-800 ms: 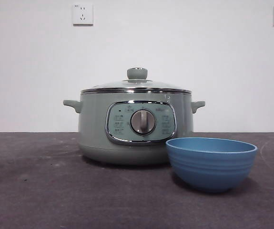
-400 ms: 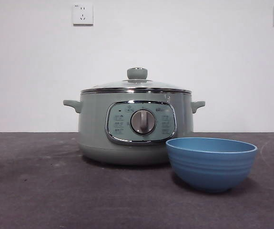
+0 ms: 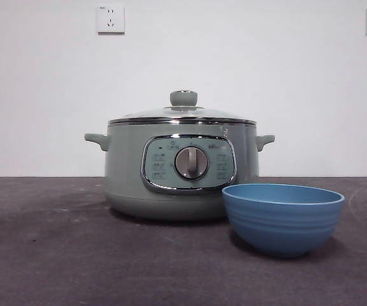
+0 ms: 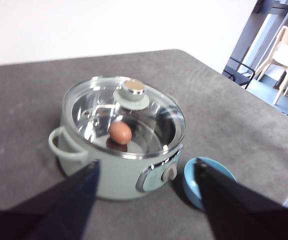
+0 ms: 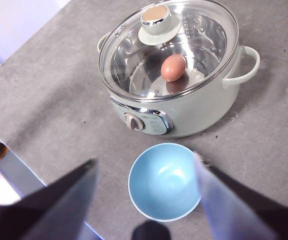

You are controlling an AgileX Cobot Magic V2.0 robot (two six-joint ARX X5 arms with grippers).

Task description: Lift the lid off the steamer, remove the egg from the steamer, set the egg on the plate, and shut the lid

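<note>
Ribbed sides ring the round blue plate (image 3: 283, 218), empty and smooth inside, nearest the front camera on the dark grey matte table (image 3: 55, 255). Just behind it stands the squat sage-green steamer (image 3: 126, 166), its chrome-framed panel and silver dial (image 3: 191, 162) carrying small markings too blurred to read. The clear glass lid (image 5: 133, 65) with metal rim and green knob sits closed on it; a brown egg (image 5: 174, 67) lies inside. Left gripper (image 4: 146, 200) and right gripper (image 5: 144, 200) hover above, jaws spread wide, holding nothing. Nothing has shifted from the earlier frames.
</note>
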